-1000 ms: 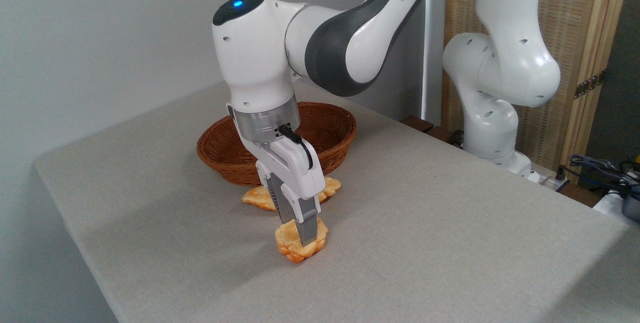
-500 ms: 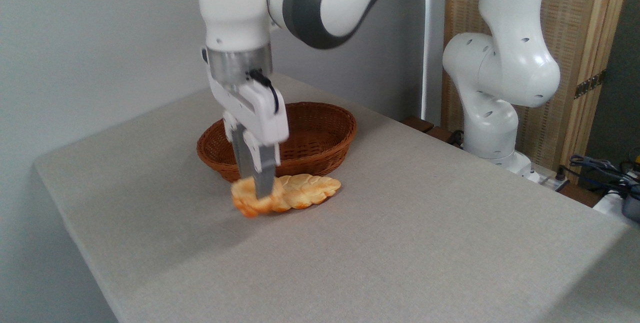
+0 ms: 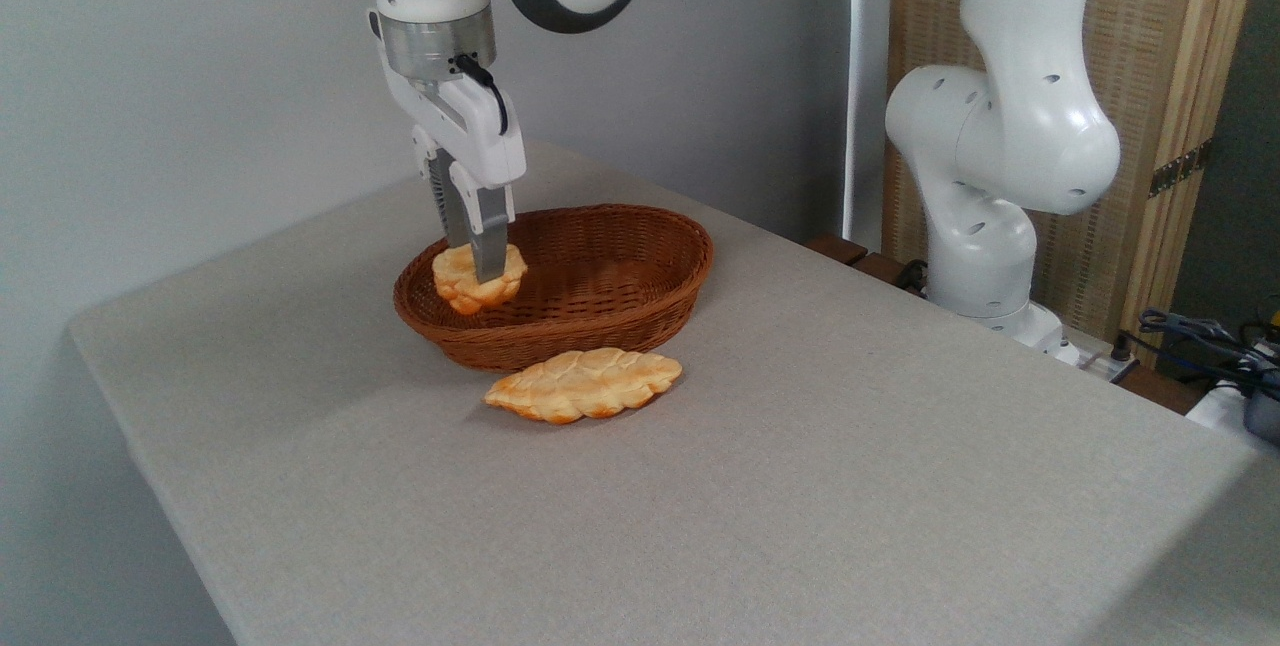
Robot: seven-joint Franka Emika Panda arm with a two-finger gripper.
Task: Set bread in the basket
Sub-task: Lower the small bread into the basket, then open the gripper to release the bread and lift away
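Item 1. Gripper (image 3: 483, 271): white two-finger unit on a white and grey arm, pointing straight down over the nine o'clock end of the basket. Fingers (image 3: 490, 236) pinching the bread from above, one grey finger visible in front of the bun, the other hidden behind it.

Item 2. Bread (image 3: 478, 278): small roundish golden-orange bun with a lumpy top, held clear of the worktop, at the basket's nine o'clock rim. Its lower edge shows against the basket's inside from this angle; whether it touches the wicker cannot be told.

Item 3. Basket (image 3: 620, 311): oval, shallow, reddish-brown woven wicker, standing on the worktop toward its twelve o'clock side. The visible part of the interior holds nothing besides the held bun.

Item 4. Braided loaf (image 3: 583, 384): long, leaf-shaped, golden, lying flat on the worktop just beside the basket at its six o'clock side, long axis running nine to three o'clock.

Item 5. Worktop (image 3: 800, 486): pale grey cloth-textured surface.

Item 6. Robot base (image 3: 990, 186): white jointed column standing at three o'clock, beyond the worktop's edge, before a slatted wooden screen (image 3: 1150, 46).
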